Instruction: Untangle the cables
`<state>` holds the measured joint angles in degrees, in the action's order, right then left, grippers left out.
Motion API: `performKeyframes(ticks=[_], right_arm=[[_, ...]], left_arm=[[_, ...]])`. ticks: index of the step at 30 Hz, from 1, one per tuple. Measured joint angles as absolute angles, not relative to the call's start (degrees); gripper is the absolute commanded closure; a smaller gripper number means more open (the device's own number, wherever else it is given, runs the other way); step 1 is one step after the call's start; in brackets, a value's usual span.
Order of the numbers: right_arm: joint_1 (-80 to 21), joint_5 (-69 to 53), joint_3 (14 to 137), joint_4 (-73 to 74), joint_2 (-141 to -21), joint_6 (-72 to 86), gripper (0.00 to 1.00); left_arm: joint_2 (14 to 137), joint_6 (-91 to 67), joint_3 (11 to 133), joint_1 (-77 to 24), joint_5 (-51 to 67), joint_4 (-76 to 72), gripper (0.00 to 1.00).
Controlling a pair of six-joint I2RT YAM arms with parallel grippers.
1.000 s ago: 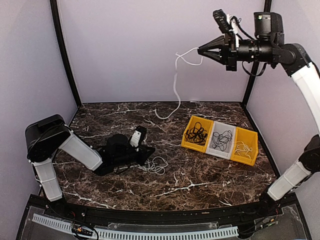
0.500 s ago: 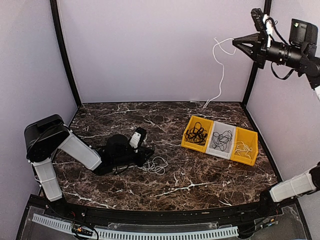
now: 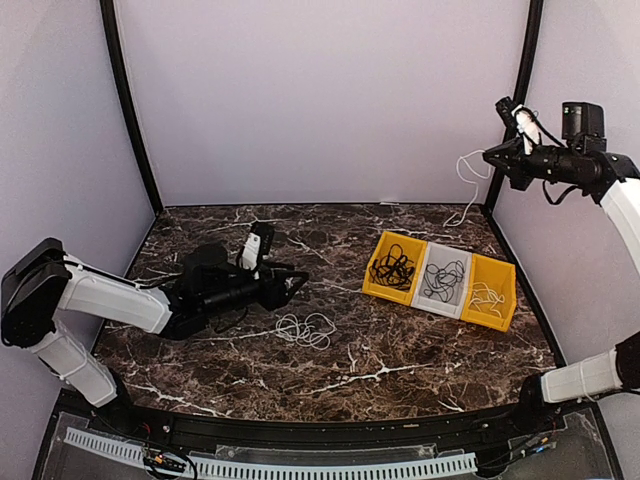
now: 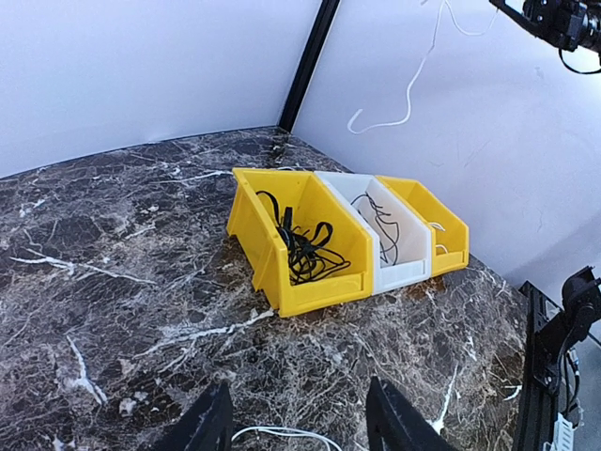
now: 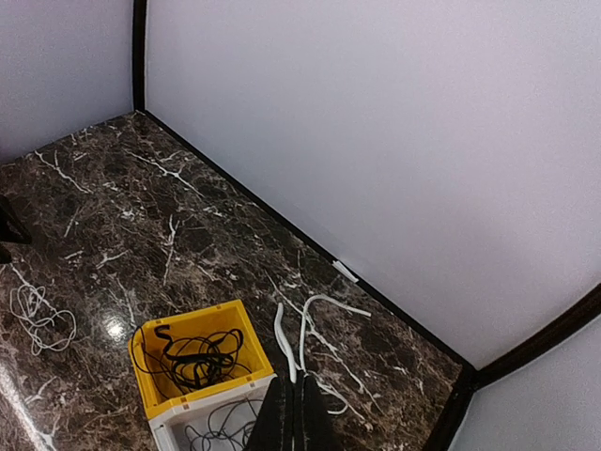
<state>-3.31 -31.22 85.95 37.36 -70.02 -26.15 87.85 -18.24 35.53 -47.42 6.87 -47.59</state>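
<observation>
2 arms | L gripper (image 3: 295, 283) low, mid-left, jaws spread, nothing btwn | R gripper (image 3: 487, 155) high, far right, jaws pressed together pinching hung white cable (image 3: 468, 190) | 1 loose white coil (image 3: 308, 328) on table (image 3: 200, 360) centre, just near of L gripper | 3 bins, right: left yellow bin (image 4: 319, 293) w/ black cables (image 3: 393, 268), white bin (image 4: 404, 274), right yellow bin (image 3: 490, 320) | cable count per bin unclear

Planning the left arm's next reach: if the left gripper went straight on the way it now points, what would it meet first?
The left gripper would probably meet the yellow bin of black cables first; only bare table shows between, though depth is unclear.
</observation>
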Motion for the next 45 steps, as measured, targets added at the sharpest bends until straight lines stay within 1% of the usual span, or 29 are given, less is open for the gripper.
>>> performKeyframes(ticks=[8, 12, 14, 26, 37, 43, 44, 45], right_arm=[[13.1, -35.9, 80.4, 40.6, -67.5, -32.4, 1.00], [19.3, -37.6, 78.8, 43.2, -67.4, -35.8, 1.00], [20.8, -38.1, 77.4, 44.1, -66.9, -37.4, 1.00], [21.5, -38.7, 65.5, 45.6, -66.0, -41.9, 1.00], [21.5, -35.3, 60.1, 45.4, -77.9, -44.5, 1.00], [19.9, -31.5, 56.9, 42.8, -80.2, -44.3, 1.00], [18.9, -30.5, 55.9, 42.0, -80.2, -44.1, 0.99], [17.9, -29.5, 55.0, 41.2, -80.2, -43.9, 0.94]], left_arm=[[84.5, -18.2, 34.0, -47.4, 2.5, -45.0, 0.47], [84.7, -18.2, 33.7, -47.4, 0.7, -44.1, 0.47], [85.1, -18.1, 33.7, -47.4, 0.1, -44.1, 0.47], [87.1, -17.6, 33.7, -47.4, -1.0, -43.7, 0.47], [87.2, -17.6, 33.7, -47.4, -1.5, -43.1, 0.46], [87.9, -17.8, 33.7, -47.4, -1.5, -43.1, 0.46], [88.0, -17.8, 33.7, -47.4, -1.5, -43.0, 0.46], [88.1, -18.0, 33.7, -47.4, -1.6, -43.0, 0.46]])
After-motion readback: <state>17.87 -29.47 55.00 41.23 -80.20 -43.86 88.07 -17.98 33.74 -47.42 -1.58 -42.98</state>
